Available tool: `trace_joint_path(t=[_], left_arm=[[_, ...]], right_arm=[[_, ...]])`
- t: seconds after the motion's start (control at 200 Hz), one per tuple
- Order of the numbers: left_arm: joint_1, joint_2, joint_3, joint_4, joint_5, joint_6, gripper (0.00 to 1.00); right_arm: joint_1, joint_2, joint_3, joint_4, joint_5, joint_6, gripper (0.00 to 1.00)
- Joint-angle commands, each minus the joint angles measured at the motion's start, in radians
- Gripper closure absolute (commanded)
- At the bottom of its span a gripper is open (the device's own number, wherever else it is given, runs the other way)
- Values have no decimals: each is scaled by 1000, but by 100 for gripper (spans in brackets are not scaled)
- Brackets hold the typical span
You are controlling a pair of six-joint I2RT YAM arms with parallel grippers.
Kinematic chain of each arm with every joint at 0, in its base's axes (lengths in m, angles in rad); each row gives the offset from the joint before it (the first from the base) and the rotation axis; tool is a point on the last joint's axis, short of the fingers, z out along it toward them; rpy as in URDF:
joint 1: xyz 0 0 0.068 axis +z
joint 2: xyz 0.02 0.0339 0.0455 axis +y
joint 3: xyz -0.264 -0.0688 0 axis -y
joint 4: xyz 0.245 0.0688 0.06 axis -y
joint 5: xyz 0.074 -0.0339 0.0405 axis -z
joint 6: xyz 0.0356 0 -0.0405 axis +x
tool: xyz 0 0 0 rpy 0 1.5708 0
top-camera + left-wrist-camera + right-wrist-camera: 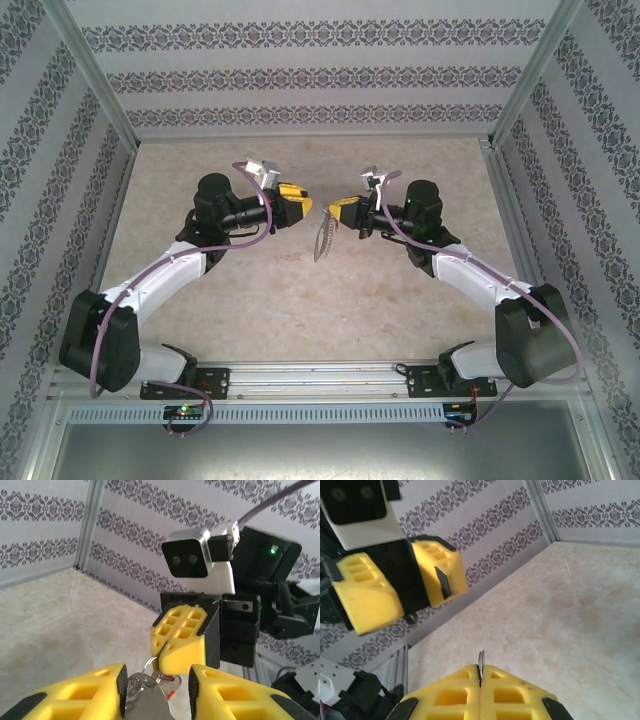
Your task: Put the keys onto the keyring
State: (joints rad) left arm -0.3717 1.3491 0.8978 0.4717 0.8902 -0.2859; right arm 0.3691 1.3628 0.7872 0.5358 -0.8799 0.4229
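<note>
In the top view my two grippers face each other with a small gap between their tips above the middle of the table. The right gripper (333, 211) is shut on a thin wire ring (481, 659) at the top of the keyring (323, 240), which hangs below it. In the left wrist view the keyring's flat grey loop (145, 705) lies between the spread fingers of my left gripper (157, 685), against the left pad and away from the right one. The key's red head (174, 684) shows just behind the loop, under the right gripper's closed tips (170, 647). The key's shaft is hidden.
Beige tabletop (300, 300) lies below both grippers. Patterned walls and aluminium frame posts (95, 75) enclose the table on three sides. The arm bases sit on the rail (320, 380) at the near edge.
</note>
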Motion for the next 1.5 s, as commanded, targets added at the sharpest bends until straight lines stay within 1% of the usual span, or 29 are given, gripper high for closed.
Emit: trace_joint_path(t=[0.0, 0.12, 0.205, 0.31, 0.44, 0.61, 0.899, 1.179, 1.494], left_arm=[[7, -20, 65, -256, 21, 172, 60], [6, -2, 104, -332, 43, 213, 57], [8, 19, 127, -362, 66, 226, 56], [7, 50, 152, -381, 110, 225, 54], [6, 84, 184, -428, 166, 236, 53], [6, 116, 205, -456, 195, 240, 53], [-10, 160, 220, -443, 232, 220, 55], [-30, 190, 218, -417, 244, 205, 56], [-47, 199, 210, -362, 262, 168, 65]], right_arm=[[5, -12, 66, -186, 6, -175, 100], [14, -37, 93, -293, 48, -268, 100], [18, -52, 105, -335, 52, -307, 100], [17, -70, 108, -351, 18, -341, 100], [21, -65, 141, -415, -33, -365, 100], [43, -57, 173, -493, -17, -404, 100], [64, -48, 176, -492, -5, -408, 100], [67, -45, 176, -492, 2, -408, 100], [67, -47, 170, -490, 11, -411, 100]])
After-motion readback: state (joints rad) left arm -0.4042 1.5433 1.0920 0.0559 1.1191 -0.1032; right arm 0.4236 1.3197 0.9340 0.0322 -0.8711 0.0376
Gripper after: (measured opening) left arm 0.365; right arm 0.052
